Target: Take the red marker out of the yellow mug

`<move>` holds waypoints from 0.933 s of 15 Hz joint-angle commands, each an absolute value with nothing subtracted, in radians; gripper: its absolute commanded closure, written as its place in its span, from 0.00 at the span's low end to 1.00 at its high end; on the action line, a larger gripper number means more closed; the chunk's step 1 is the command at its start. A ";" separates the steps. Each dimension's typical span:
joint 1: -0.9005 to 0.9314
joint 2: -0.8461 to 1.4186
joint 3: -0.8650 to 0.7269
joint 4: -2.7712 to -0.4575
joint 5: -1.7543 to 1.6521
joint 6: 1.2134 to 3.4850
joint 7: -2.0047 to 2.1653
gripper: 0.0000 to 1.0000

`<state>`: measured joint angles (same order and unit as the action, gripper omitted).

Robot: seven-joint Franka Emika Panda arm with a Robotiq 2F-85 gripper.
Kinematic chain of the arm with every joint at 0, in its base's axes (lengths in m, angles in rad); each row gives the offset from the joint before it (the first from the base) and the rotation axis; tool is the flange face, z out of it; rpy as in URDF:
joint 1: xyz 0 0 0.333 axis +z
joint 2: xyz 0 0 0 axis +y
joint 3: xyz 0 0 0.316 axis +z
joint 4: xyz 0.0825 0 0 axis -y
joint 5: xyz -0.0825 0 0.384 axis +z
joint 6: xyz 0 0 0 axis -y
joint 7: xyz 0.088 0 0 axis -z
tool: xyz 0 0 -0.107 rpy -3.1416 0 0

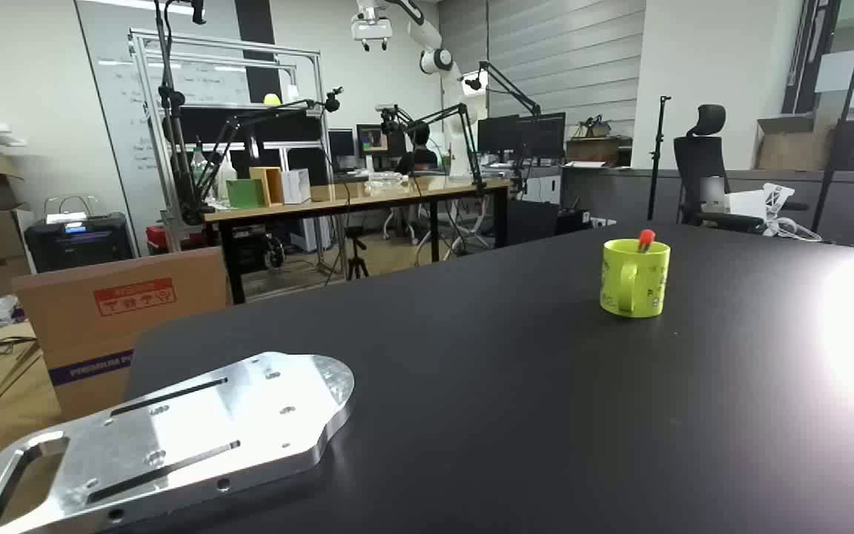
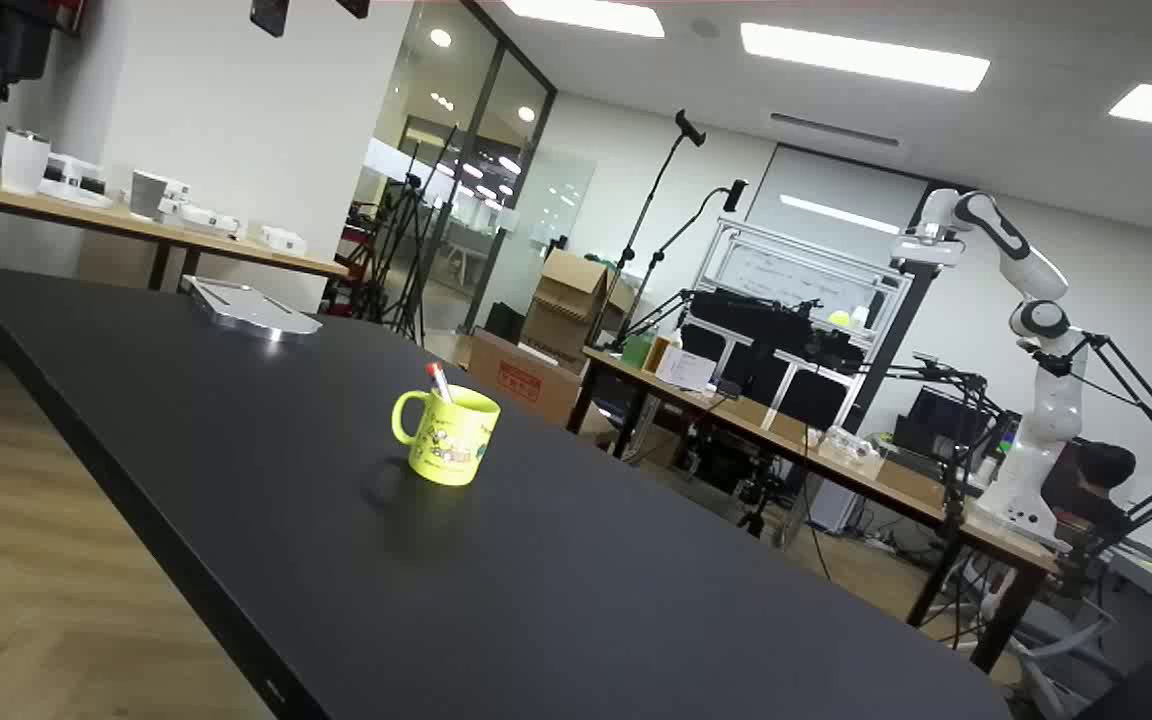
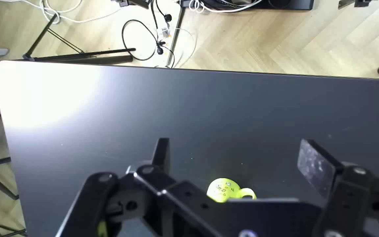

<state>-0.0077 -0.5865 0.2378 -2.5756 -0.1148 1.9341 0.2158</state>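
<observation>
The yellow mug (image 1: 651, 285) stands upright on the black table. It also shows in an exterior view (image 2: 451, 445) with its handle out to the side. The red marker (image 1: 646, 239) leans inside the mug, its red end sticking out above the rim. In an exterior view the marker (image 2: 439, 381) shows a whitish shaft below the red end. In the wrist view my gripper (image 3: 236, 154) is open and empty, above the table. The mug (image 3: 221, 190) is partly hidden there behind the gripper's body, and the marker is hidden. Two dark tips at an exterior view's top edge look like my fingers.
A silver metal plate (image 1: 219, 423) lies at the end of the black table (image 1: 486, 430), away from the mug; it also shows in an exterior view (image 2: 251, 310). A cardboard box (image 1: 130, 319) stands beyond the table edge. A white robot arm (image 2: 1046, 400) stands at another table behind.
</observation>
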 commanded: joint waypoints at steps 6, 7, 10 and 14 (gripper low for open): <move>0.020 -0.582 0.213 -2.574 -0.129 1.931 0.229 0.00; 0.020 -0.582 0.213 -2.574 -0.129 1.931 0.229 0.00; 0.020 -0.582 0.213 -2.574 -0.129 1.931 0.229 0.00; 0.016 -0.558 0.209 -2.562 -0.143 1.947 0.211 0.00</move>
<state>-0.0063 -0.5861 0.2363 -2.5757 -0.1150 1.9340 0.2158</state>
